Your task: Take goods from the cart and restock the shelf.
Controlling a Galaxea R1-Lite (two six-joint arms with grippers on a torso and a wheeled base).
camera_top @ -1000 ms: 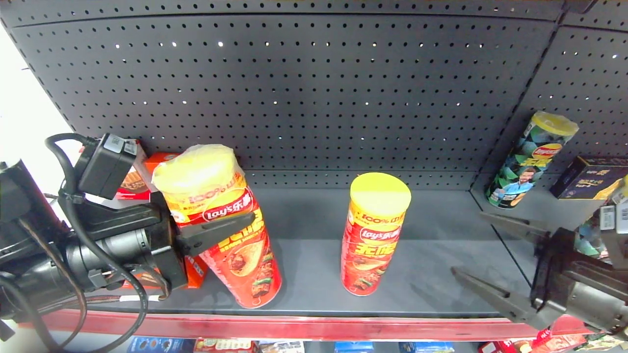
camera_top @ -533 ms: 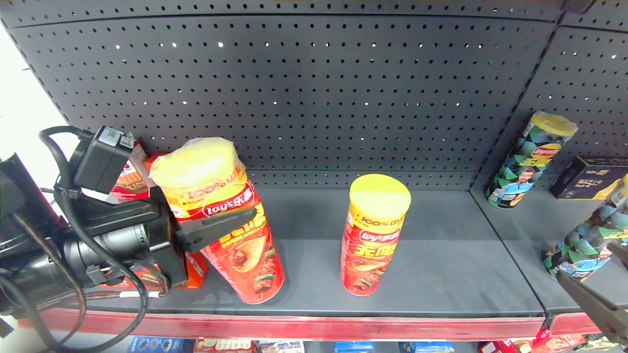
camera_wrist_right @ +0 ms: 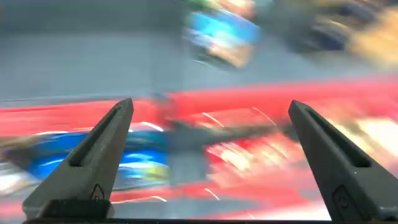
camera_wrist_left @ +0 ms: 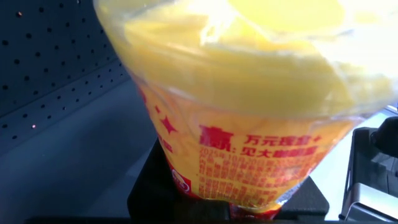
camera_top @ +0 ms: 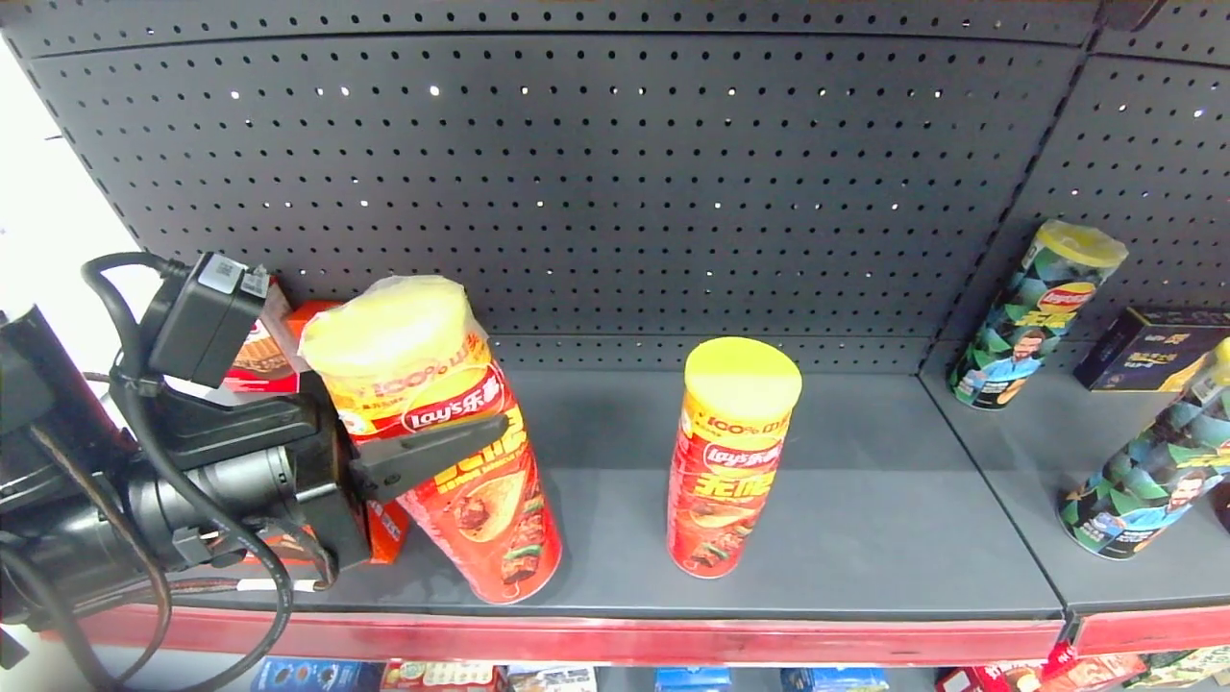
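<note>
Gripping the red can just below its lid, the left gripper is closed on it at the front left of the shelf. The can leans; whether its base touches the shelf cannot be determined. The right gripper is spread wide and holds nothing.

Hazard: release while the can leans, close to the front lip, could tip it off the shelf or against the boxes behind.

Count:
- Two red cans. The second red can stands upright mid-shelf, well apart.
- Two patterned cans on the adjoining bay.
- At least two boxes at left.
- One dark box at right.
</note>
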